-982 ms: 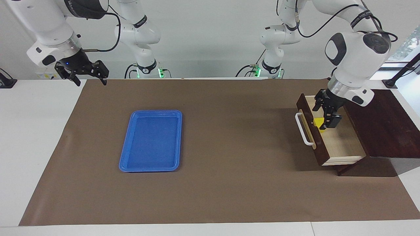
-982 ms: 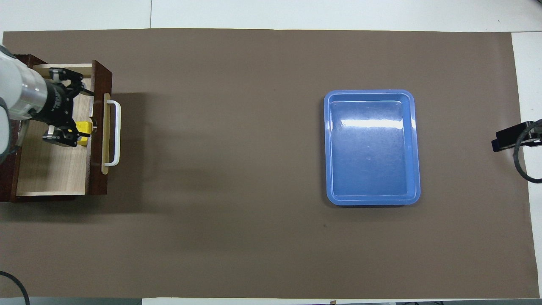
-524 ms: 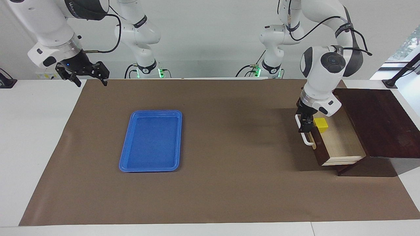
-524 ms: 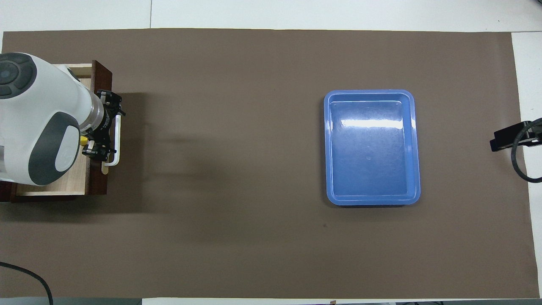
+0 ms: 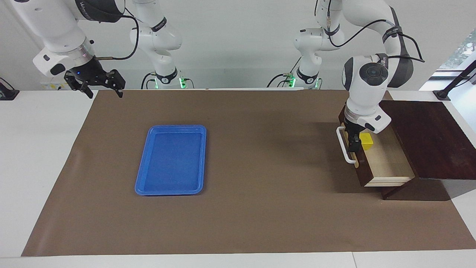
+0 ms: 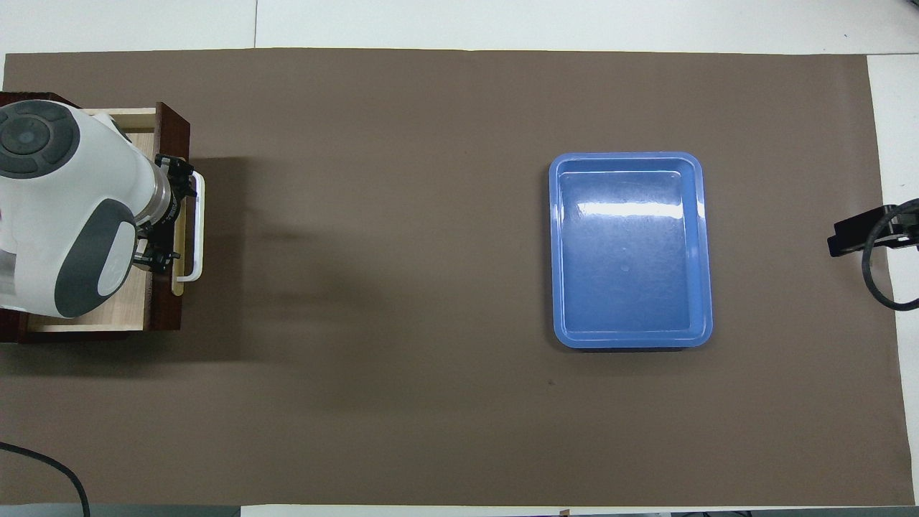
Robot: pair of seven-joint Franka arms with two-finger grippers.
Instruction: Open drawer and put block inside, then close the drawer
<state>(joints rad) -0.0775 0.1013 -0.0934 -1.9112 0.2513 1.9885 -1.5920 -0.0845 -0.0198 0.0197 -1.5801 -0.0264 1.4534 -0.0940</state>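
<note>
The drawer (image 5: pixel 386 160) of the dark brown box (image 5: pixel 431 137) stands pulled out toward the middle of the table. The yellow block (image 5: pixel 366 141) lies inside it, just inside the drawer front. My left gripper (image 5: pixel 354 143) is low at the top edge of the drawer front, between the white handle (image 5: pixel 344 147) and the block, and holds nothing. In the overhead view the left arm covers the block and most of the drawer; the gripper (image 6: pixel 169 215) sits beside the handle (image 6: pixel 199 222). My right gripper (image 5: pixel 103 89) waits open and empty, raised at the right arm's end.
A flat blue tray (image 5: pixel 171 160) lies on the brown mat toward the right arm's end; it also shows in the overhead view (image 6: pixel 630 248). The box stands at the left arm's end of the table.
My left gripper moved away from the block in the drawer, came out over the drawer front to the handle, and is now moving back at the front's top edge. The drawer has not visibly moved.
</note>
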